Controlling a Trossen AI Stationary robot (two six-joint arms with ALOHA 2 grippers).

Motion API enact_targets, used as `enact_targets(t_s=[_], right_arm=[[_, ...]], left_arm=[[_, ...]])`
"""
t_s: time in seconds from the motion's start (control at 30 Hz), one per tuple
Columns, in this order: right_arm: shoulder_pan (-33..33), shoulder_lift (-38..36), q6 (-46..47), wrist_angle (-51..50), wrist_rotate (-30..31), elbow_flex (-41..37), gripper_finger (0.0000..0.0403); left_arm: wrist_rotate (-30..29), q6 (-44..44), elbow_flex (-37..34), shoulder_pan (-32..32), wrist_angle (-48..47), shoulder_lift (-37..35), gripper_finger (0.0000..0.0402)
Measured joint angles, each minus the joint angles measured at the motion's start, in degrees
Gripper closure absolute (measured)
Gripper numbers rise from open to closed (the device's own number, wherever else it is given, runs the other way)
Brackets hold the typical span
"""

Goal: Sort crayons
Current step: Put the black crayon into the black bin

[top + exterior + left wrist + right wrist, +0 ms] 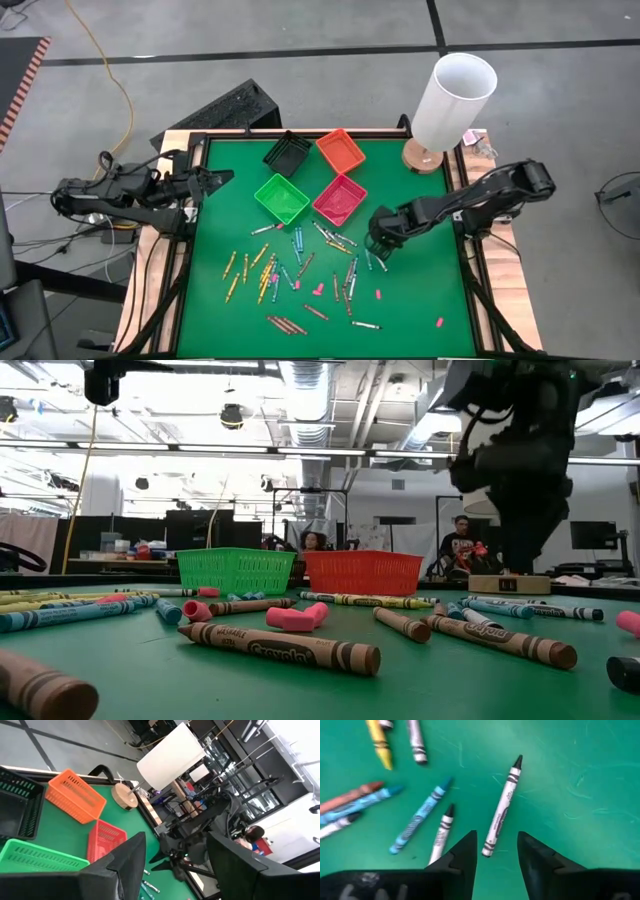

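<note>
The crayons are seen scattered over the near half of the green desk, in front of the green bin and the pink bin. One grey-white crayon lies flat just ahead of the right gripper, with a blue crayon and a shorter white one beside it. The right gripper's fingers are held slightly parted above the desk, with nothing gripped. The left gripper is parked at the desk's left edge, fingers spread and empty.
</note>
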Motion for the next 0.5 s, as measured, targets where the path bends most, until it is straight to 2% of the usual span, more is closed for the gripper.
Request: enact_targets(t_s=[0.23, 0.5], right_arm=[[-1.5, 4.9, 0.0, 0.7, 0.8, 0.0, 0.0207], [-2.9, 7.9, -1.3, 2.3, 1.6, 0.0, 0.0210]], left_arm=[[0.1, -1.9, 0.0, 0.0, 0.0, 0.0, 0.0202], [0.1, -2.4, 0.0, 0.0, 0.0, 0.0, 0.0202]])
